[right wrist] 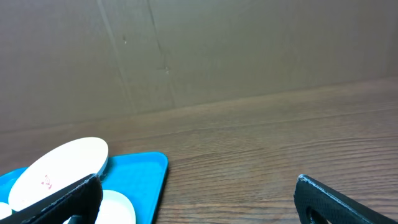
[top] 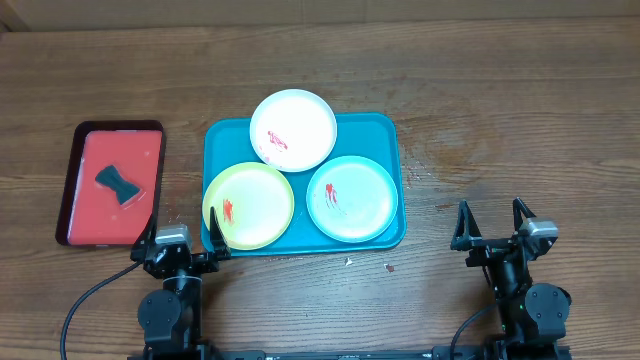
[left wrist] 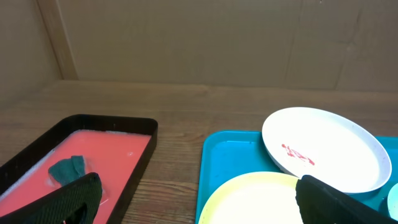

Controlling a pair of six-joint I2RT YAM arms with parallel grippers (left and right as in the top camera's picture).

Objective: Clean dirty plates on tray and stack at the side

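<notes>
Found the left tool (top: 180, 238) at the lower left of the overhead frame, jaws spread wide and holding nothing; found the right tool (top: 491, 222) at the lower right, likewise wide and empty, well apart from the tray (top: 385, 135). Placed that tray at centre frame with all three plates on it: the white plate (top: 293, 130) at the top, overlapping the rims of the other two; the yellow-green plate (top: 248, 205) at lower left, just beside the left tool; the teal plate (top: 352, 198) at lower right; red smears on each; none judged cleaned or stacked yet.

Took the step in hand to be fetching the dark wiper (top: 119, 184) lying in the red tray (top: 100, 225) at the left of the frame. Reckoned the left tool the nearer one for it; advised closing on the wiper's narrow waist, clear of the dark rim; advised starting with the white plate, since it lay on top; advised steadying its rim with the right tool while wiping, lest it slide on the others; judged the bare worktop (top: 500, 110) right of the tray fit for the stack.

Noted a brown wooden worktop with visible grain; a few small specks (top: 388, 268) below the tray; a plain brown wall (right wrist: 249, 43) behind, seen from both wrists.
</notes>
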